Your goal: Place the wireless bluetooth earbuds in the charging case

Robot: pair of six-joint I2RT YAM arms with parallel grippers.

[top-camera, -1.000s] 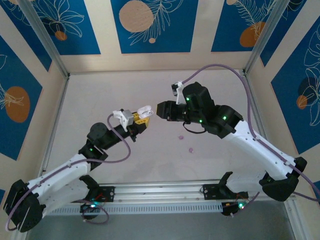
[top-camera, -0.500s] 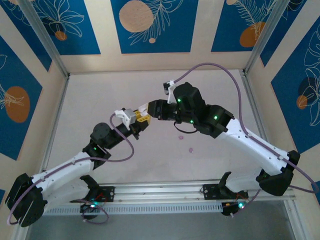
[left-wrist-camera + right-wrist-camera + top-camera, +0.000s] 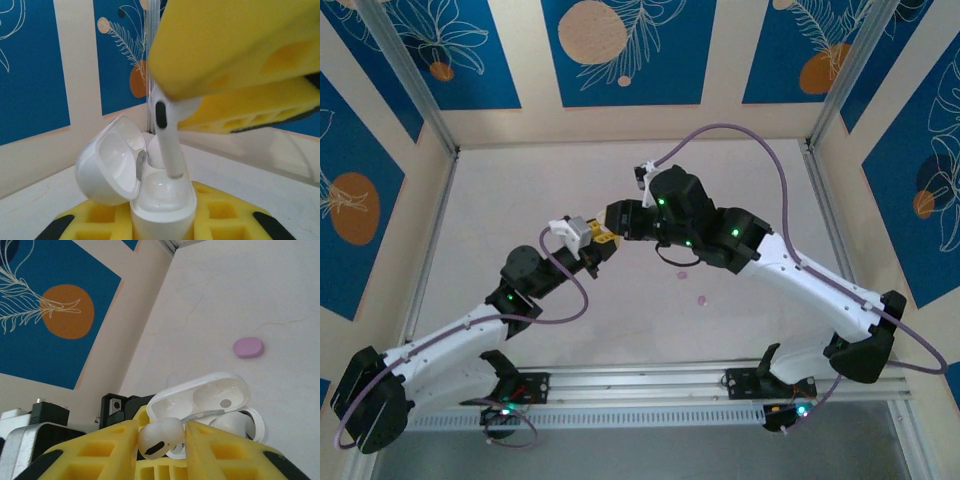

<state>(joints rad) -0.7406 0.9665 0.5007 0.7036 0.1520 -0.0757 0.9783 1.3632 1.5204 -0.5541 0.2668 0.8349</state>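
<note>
Earbud pinched by right jaws needs its stem lowered straight into the charging case beneath, clamped between left jaws.

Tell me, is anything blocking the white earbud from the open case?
Nothing visible does. The lid is swung aside off the case, and the white earbud in the right gripper has its stem right at the opening.

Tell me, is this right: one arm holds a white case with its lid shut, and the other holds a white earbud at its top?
Not quite: the lid is open, tipped back, as the left wrist view shows. The left gripper does hold the white case, the right gripper a white earbud at its top.
</note>
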